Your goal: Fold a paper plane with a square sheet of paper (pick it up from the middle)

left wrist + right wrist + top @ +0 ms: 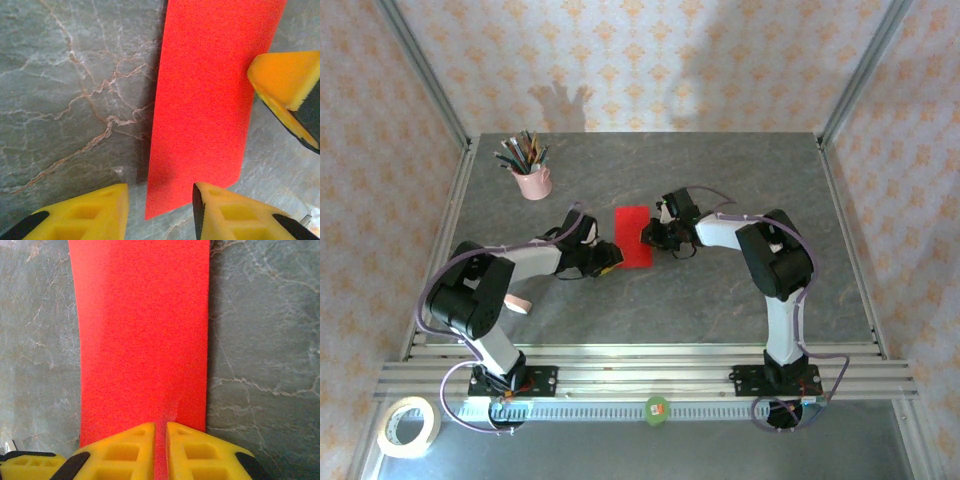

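Pinching paper [142, 330] edge with right gripper [160, 432], jaws nearly shut; straddling a corner with left gripper [160, 200], jaws half open, unclamped.

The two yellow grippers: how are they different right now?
The left gripper has its fingers apart, with a corner of the red paper in the gap. The right gripper has its fingers almost together, pinching the paper's edge. In the top view the left gripper comes at the paper from its left side, the right gripper from its right side. Both have yellow fingertips, and both are at the same paper.
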